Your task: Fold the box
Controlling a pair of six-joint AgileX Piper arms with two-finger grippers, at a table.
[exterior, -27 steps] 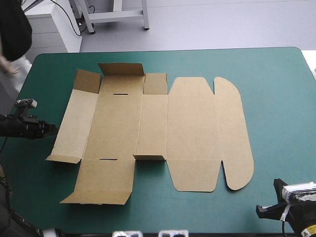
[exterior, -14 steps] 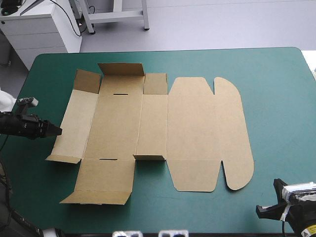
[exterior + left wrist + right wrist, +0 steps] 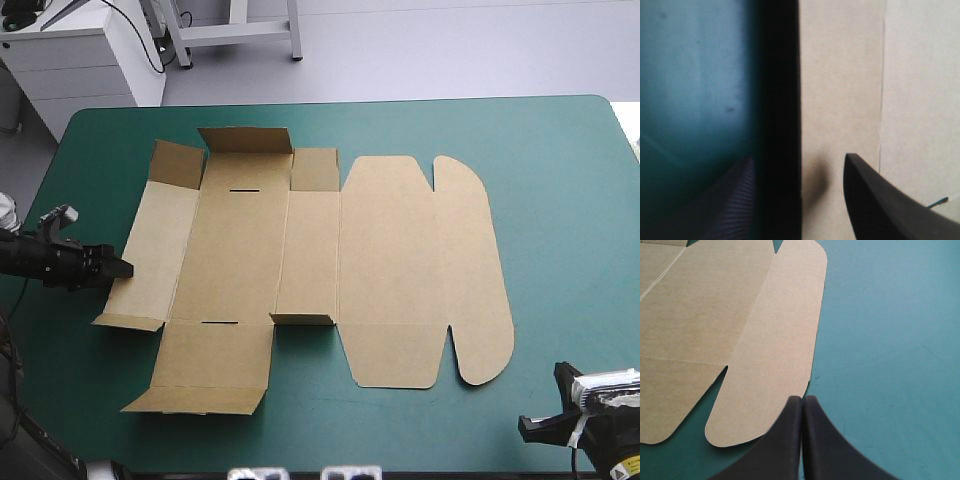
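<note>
Left end effector (image 3: 122, 268) spread astride the box's (image 3: 400, 260) left edge; right end effector (image 3: 801, 400) pressed together near the box.

no txt, nos., brand marks or signs can be read in any view. the box (image 3: 400, 270) shows only plain brown board in the high view & both wrist views, w/ no print or label i can make out. the only poss. marking is a small yellow sticker (image 3: 626, 467) w/ a dark spot on the right arm, by the table's near right corner in the high view, too small to read.
</note>
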